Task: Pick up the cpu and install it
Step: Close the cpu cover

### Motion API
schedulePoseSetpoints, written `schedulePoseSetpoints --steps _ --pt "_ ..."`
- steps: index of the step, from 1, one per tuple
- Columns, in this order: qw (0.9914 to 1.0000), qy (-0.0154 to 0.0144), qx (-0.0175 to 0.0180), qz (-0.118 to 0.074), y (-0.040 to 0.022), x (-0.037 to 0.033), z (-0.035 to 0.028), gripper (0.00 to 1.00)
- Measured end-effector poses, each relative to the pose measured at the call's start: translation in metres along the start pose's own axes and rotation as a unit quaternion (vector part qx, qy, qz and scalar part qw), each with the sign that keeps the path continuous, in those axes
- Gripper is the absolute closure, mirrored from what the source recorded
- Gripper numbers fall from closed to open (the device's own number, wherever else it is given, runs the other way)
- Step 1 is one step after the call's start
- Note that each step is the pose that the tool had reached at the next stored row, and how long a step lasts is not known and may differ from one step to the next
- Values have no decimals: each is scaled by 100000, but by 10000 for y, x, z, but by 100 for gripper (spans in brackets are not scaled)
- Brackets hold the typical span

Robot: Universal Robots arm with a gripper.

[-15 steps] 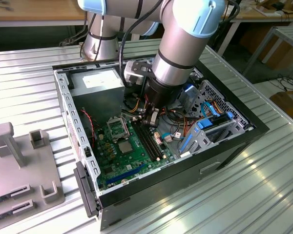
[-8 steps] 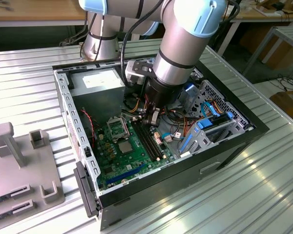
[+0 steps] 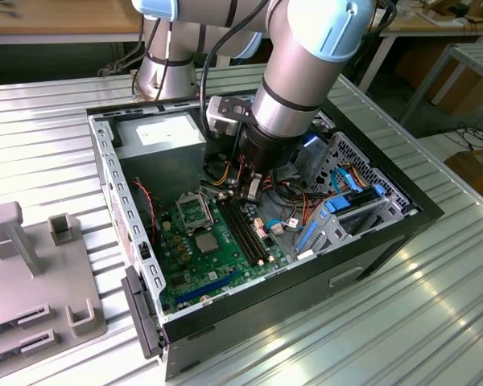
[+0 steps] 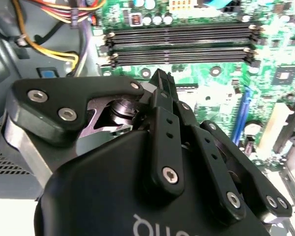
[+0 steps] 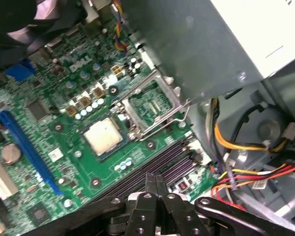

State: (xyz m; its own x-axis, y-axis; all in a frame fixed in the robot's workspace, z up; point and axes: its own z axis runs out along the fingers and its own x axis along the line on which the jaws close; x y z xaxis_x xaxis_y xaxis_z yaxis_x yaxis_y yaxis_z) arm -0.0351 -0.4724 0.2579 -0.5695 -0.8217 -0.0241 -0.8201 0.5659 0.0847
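Observation:
The cpu (image 3: 207,241) is a small square chip with a silvery top and a thin greenish rim. It lies flat on the green motherboard (image 3: 189,269) in the open black socket (image 3: 191,211), whose metal frame is swung up. The first wrist view shows the cpu (image 5: 102,136) in the socket (image 5: 150,105). My gripper (image 3: 249,190) hangs inside the computer case over the long black memory slots (image 3: 245,233), apart from the cpu. Its black fingers (image 5: 151,183) are pressed together with nothing between them. In the second wrist view the gripper (image 4: 161,81) points towards the memory slots (image 4: 182,44).
A grey power-supply box (image 3: 169,133) fills the case's far corner. Orange, yellow and red cables (image 5: 246,172) run close by the gripper. A drive cage with blue clips (image 3: 346,209) stands at the exterior view's right. A grey fixture (image 3: 32,265) sits outside the case.

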Motion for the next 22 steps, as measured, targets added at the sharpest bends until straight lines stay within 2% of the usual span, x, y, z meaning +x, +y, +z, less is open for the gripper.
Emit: schedulePoseSetpoints --steps 2,3,4,5,8,9,10,22 --pt "99999 -325 -239 -126 16 -28 16 89" --pt "99997 -646 -464 -211 29 -51 29 89" --pt "99987 -1313 -930 -255 45 -75 42 89" --pt "99977 -1726 -1216 -288 54 -89 51 89" --pt "99964 -2107 -1513 -617 71 -115 75 89" --pt "99921 -2055 -1697 -2961 106 -174 163 89" --pt "99856 -2978 -2378 -3769 160 -259 226 89" --pt "99854 -2981 -2385 -3822 161 -262 227 89"
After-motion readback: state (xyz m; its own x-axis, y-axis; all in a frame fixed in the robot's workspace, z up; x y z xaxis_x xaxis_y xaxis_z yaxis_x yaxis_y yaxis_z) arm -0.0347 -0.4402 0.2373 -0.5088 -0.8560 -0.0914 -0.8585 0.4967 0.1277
